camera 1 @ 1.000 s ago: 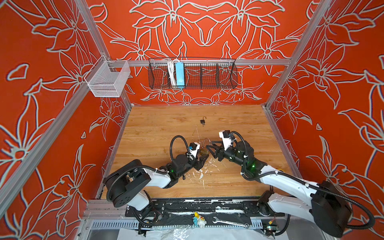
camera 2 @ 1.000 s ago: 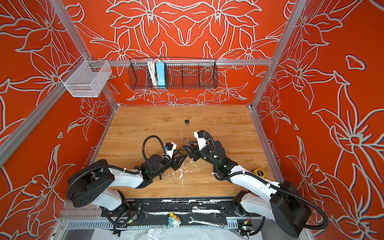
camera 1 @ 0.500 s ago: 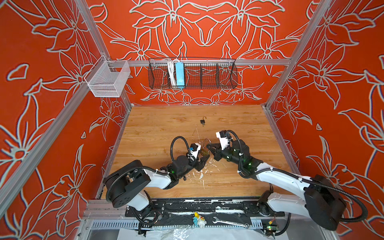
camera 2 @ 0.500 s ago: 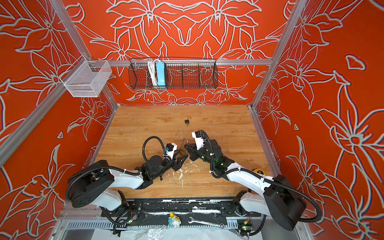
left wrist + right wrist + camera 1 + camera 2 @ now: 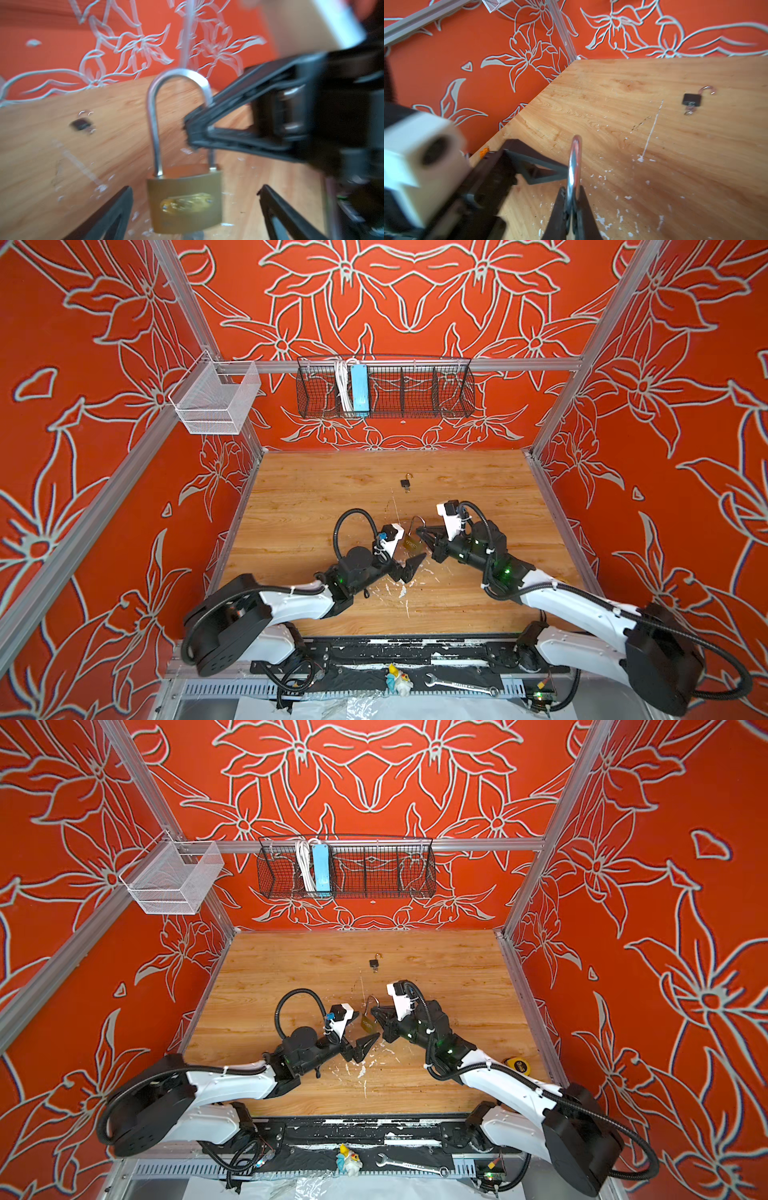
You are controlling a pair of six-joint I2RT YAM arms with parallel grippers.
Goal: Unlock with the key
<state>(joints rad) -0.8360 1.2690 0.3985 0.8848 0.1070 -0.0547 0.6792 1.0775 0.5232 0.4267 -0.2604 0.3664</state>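
Brass padlock (image 5: 185, 204): hangs between the two arms near the middle of the wooden table (image 5: 299, 506), seemingly lifted off it. Both legs of its shackle (image 5: 575, 158) look seated in the body, so I take it to be locked.
Right gripper (image 5: 572, 194): pinched tight on one leg of the shackle and carrying the whole lock.
Left gripper (image 5: 195, 188): spread about as wide as it goes, with a finger on either side of the brass body, touching nothing that I can see.
Key: none plainly in sight for this lock. A grey blur under the body in the left wrist view may be one, but I cannot tell.
Small black padlock (image 5: 405, 484): lies farther back on the table, well apart, its shackle swung open and a ring dangling from its base.
Step in hand: by my reading, taking the brass lock by its shackle with the right gripper while the left opens clear of it.
Next move calls for: the left jaws closing squarely on the body, or on a key if one sits below. The lock hangs from a single leg and could swing, so the approach should be slow and centred.
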